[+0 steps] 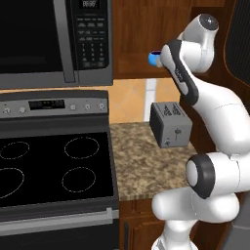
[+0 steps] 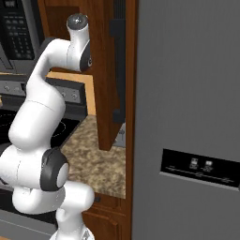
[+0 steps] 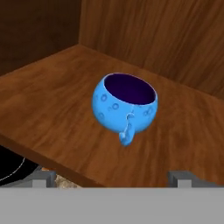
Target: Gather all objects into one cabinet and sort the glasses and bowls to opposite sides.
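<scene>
Two small dark fingers [image 3: 183,179] rise at the bottom edge of the hand view, one at 7 o'clock and one at 5 o'clock, set wide apart with nothing between them. The gripper [image 3: 114,180] is empty.

Just beyond the fingers, toward 12 o'clock, a small rounded bright blue mug with a dark inside [image 3: 124,105] stands upright on the brown wooden shelf of the dark brown wooden wall cabinet [image 3: 52,109]. Its little handle points toward the camera, at about 6 o'clock on the mug. The mug sits near the middle of the shelf, apart from the back wall and from the side wall at 10 o'clock.

From the left base view, the blue mug [image 1: 155,58] peeks out at 9 o'clock of the white arm's forearm [image 1: 183,78], up at the cabinet's level. Below it, a grey boxy toaster [image 1: 170,124] stands on the speckled granite worktop [image 1: 146,161]. A black glass cooktop [image 1: 49,166] lies at 9 o'clock of the worktop, with a black microwave [image 1: 53,39] above it.

From the right base view, the cabinet's open door [image 2: 110,70] stands edge-on beside a tall grey refrigerator [image 2: 187,117].
</scene>
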You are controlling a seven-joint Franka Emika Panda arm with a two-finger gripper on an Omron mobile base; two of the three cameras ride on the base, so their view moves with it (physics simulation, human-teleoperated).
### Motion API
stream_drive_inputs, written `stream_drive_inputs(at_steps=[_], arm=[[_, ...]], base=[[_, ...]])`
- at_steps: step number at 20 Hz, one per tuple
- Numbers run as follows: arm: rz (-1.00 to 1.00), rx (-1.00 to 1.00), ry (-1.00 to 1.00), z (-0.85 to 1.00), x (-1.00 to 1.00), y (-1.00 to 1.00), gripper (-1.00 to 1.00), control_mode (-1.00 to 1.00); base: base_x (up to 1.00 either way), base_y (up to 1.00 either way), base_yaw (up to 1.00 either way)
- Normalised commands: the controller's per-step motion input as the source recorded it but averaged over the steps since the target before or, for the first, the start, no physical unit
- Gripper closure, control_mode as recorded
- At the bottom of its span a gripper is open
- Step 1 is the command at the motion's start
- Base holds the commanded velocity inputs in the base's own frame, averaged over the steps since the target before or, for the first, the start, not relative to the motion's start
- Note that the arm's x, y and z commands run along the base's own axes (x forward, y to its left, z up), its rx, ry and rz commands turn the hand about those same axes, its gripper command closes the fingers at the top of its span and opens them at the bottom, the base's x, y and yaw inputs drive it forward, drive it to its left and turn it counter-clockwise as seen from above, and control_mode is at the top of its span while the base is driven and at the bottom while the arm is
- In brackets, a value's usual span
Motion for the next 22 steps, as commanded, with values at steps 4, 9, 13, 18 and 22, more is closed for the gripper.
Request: stream_drive_inputs(at_steps=[4, 9, 13, 18, 22], arm=[[0.00, 0.00, 0.00, 0.15, 0.33, 0.00, -1.00, -1.00], [-0.02, 0.00, 0.00, -0.02, 0.26, 0.00, -1.00, -1.00], [-0.05, 0.00, 0.00, -0.17, 0.31, 0.01, -1.00, -1.00], [-0.04, 0.00, 0.00, -0.16, 0.17, 0.00, -1.00, -1.00], [-0.02, 0.00, 0.00, -0.06, 0.16, 0.00, -1.00, -1.00]], base=[[0.00, 0.00, 0.00], [0.00, 0.00, 0.00], [0.00, 0.00, 0.00], [0.00, 0.00, 0.00], [0.00, 0.00, 0.00]])
